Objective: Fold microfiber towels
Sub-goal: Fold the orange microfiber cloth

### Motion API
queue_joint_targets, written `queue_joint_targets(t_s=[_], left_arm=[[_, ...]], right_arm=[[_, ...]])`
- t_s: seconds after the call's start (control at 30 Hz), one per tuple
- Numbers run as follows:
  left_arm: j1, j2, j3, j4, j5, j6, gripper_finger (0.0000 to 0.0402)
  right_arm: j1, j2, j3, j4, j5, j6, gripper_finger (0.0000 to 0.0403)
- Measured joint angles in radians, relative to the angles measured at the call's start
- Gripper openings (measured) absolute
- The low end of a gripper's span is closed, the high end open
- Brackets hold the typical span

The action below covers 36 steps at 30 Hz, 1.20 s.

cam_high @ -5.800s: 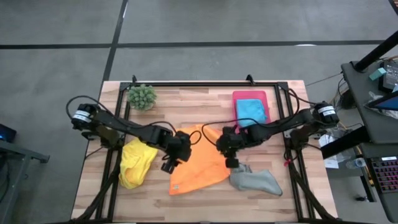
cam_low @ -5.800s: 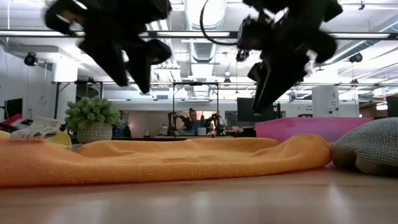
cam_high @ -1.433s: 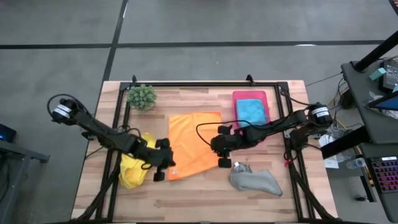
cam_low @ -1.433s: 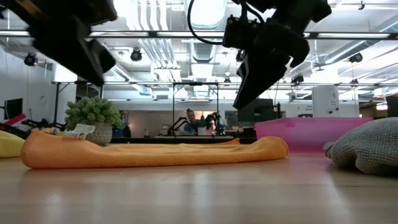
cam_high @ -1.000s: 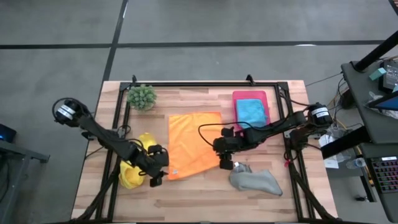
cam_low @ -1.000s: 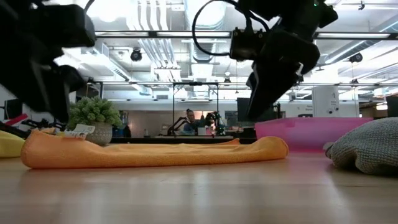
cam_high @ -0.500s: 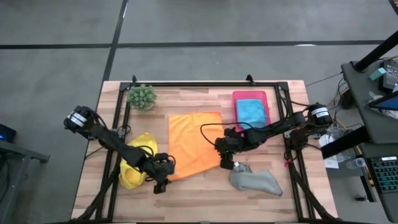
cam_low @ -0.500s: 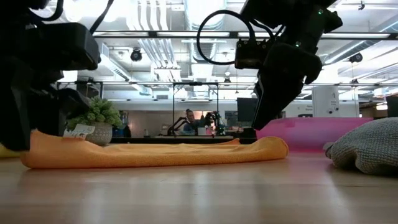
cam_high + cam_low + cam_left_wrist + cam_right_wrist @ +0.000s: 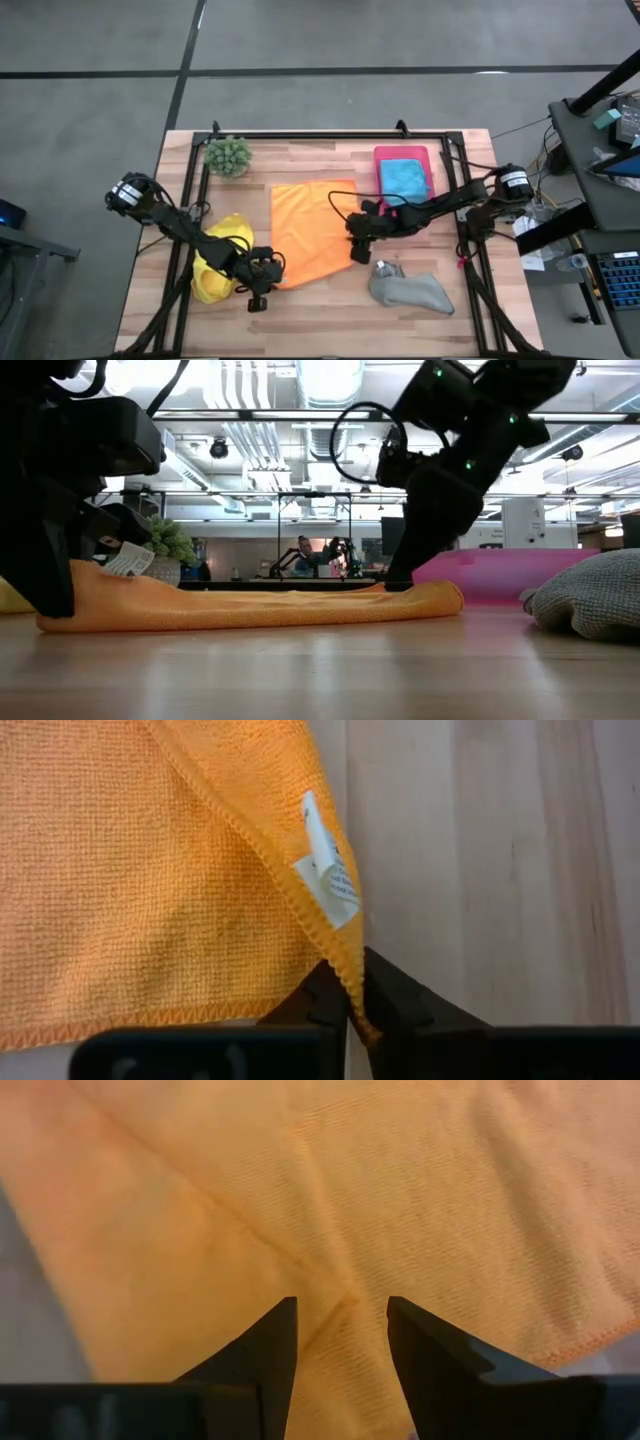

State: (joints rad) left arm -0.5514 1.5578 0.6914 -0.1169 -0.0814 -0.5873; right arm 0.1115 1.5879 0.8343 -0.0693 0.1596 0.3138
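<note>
The orange towel (image 9: 312,232) lies flat in a rectangle at the table's middle. It also shows in the low view (image 9: 250,605). My left gripper (image 9: 265,287) is at the towel's near-left corner and shut on it (image 9: 352,998). My right gripper (image 9: 356,250) stands open over the towel's near-right part. Its fingers straddle a crease (image 9: 335,1312). A crumpled yellow towel (image 9: 214,265) lies left of the orange one. A grey towel (image 9: 410,290) lies bunched at the near right. A blue towel (image 9: 404,178) lies in the pink tray (image 9: 382,155). My left gripper pinches the orange towel's near-left corner (image 9: 345,970) between its two fingers, just below the white label (image 9: 328,875). The fingers come slanting down from the table's left. The corner stands a little raised (image 9: 120,565); the rest lies on the table. My right gripper's fingertips (image 9: 282,1325) stand low on either side of the crease; whether they touch the cloth I cannot tell.
A spiky green plant (image 9: 229,155) stands at the far left. A black frame (image 9: 330,134) runs along the table's far and side edges. Bare wood (image 9: 320,320) lies along the near edge.
My left gripper has sunk toward the table's near edge, to the orange towel's near-left corner, and has taken hold of it. The corner with the label now stands a little higher. My right gripper has come down and tipped steeper over the towel's near-right part.
</note>
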Motion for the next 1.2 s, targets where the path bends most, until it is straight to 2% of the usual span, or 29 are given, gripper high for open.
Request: queue_joint_targets(t_s=[0.37, 0.87, 1.2], left_arm=[[0.0, 0.0, 0.0, 0.0, 0.0, 0.018, 0.001], [0.002, 0.0, 0.0, -0.001, 0.0, 0.024, 0.001], [0.002, -0.001, -0.004, 0.003, -0.001, 0.024, 0.001]], right_arm=[[-0.014, 0.0, -0.067, 0.109, -0.027, 0.008, 0.0148], [-0.012, 0.001, -0.07, 0.12, -0.06, -0.024, 0.0148], [-0.005, 0.082, -0.05, 0.156, -0.085, -0.045, 0.0148]])
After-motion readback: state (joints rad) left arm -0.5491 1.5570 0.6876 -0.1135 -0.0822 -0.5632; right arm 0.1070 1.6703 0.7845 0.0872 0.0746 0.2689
